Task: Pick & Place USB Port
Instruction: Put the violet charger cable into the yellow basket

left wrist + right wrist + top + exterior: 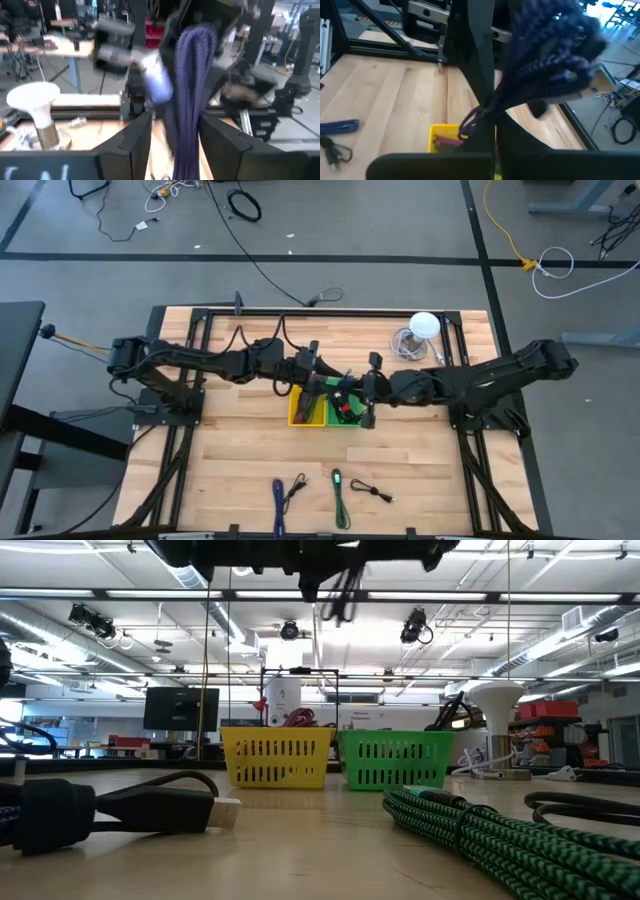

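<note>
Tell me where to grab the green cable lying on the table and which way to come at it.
Grip the green cable at its pale plug end, coming straight down from above. It lies flat on the table as a long narrow strand, apart from the black cable beside it, so fingers should probably close across its width.

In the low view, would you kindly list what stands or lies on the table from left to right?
Black plug with its cable → yellow basket → green basket → green braided cable → white lamp.
</note>
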Robot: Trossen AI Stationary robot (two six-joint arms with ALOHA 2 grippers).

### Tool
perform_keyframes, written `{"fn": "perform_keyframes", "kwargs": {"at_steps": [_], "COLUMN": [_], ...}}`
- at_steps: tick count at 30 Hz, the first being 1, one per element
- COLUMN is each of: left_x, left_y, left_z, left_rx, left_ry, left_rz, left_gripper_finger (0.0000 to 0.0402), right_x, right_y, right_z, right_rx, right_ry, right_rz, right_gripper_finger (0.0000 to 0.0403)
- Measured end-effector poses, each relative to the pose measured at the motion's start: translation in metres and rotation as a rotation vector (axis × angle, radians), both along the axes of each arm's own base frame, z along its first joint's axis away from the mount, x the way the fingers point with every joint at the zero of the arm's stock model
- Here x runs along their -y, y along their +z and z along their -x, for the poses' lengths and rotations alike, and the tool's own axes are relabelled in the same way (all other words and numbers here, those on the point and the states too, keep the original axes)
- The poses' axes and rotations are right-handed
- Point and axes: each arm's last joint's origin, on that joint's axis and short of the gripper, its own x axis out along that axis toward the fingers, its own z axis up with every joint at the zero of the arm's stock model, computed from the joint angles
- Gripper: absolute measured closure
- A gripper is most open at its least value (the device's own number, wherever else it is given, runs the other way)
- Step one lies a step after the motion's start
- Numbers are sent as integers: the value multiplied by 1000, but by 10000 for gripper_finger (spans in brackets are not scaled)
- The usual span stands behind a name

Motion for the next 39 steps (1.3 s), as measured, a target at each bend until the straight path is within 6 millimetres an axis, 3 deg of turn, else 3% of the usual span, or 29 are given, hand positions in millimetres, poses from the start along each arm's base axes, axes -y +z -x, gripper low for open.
{"fn": "perform_keyframes", "kwargs": {"at_steps": [6,10,21,39], "left_x": [-2,-6,-22,-19], "left_y": [-10,-11,-11,-12], "left_z": [-7,-6,-3,-2], "left_rx": [-12,-16,-43,-51], "left_ry": [23,33,80,28], "left_rz": [-7,-42,-70,-39], "left_gripper_finger": [243,317,319,337], "right_x": [10,14,16,16], "right_y": [-4,-3,-13,-18], "right_z": [-8,-7,-5,-3], "right_rx": [4,-1,-62,-105], "right_ry": [19,12,43,132], "right_rz": [-17,-28,-60,-122], "right_gripper_finger": [402,400,401,391]}}
